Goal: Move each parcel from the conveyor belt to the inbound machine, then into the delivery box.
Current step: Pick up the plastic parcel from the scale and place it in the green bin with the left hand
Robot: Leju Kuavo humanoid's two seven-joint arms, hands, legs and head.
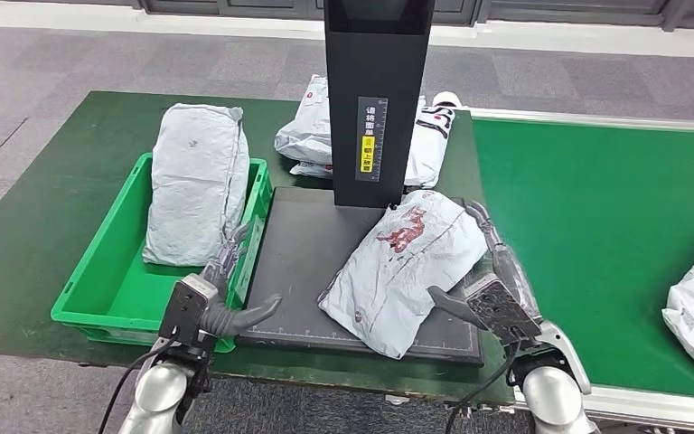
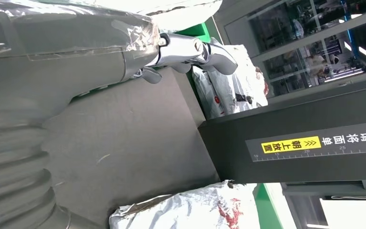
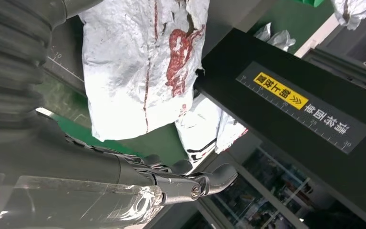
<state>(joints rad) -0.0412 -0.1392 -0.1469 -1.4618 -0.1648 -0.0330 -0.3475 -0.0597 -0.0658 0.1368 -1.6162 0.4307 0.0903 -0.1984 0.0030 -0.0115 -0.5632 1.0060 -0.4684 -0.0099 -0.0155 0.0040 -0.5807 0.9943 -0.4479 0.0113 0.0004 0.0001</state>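
Parcel [image 1: 404, 267] on machine plate [image 1: 303, 262]; bin [image 1: 108, 289] left.

The green counter [image 1: 45, 217] carries the black inbound machine [image 1: 312, 262]; a green delivery box [image 1: 113, 289] sits just left of it, white parcels [image 1: 303, 136] behind it.

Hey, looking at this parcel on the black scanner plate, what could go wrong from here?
1. The parcel lies crooked on the scanner plate, one corner past the front edge. It may slide off if nudged.
2. The right hand sits at the parcel's side, fingers open. A soft bag could slip from a one-sided grasp.
3. The green box already holds an upright parcel, so room to drop another is tight.
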